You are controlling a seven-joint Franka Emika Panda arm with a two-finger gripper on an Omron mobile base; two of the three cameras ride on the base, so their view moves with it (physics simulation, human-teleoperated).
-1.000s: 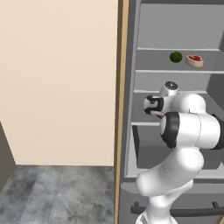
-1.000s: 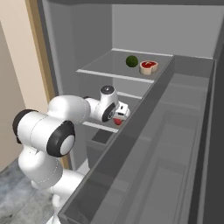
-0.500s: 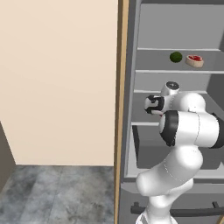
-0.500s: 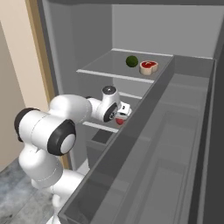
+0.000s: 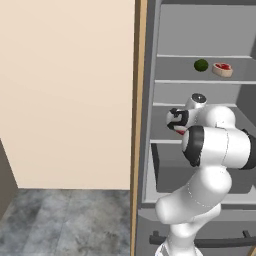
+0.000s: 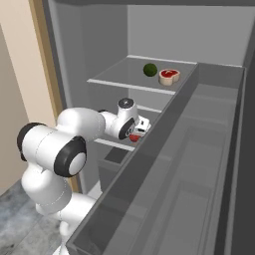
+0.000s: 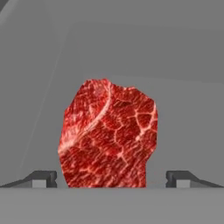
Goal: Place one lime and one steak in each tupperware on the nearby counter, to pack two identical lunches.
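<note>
the tool [image 7: 111, 178] stands with its fingers apart on either side of the red steak [image 7: 107, 135], not clamped; a lime [image 6: 150, 69] and second steak [image 6: 169, 76] lie on the upper shelf [image 6: 119, 79].

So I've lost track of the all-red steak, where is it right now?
The all-red steak lies on the fridge's middle shelf, between the open gripper's fingertips in the hand view, one shelf below the lime.
</note>
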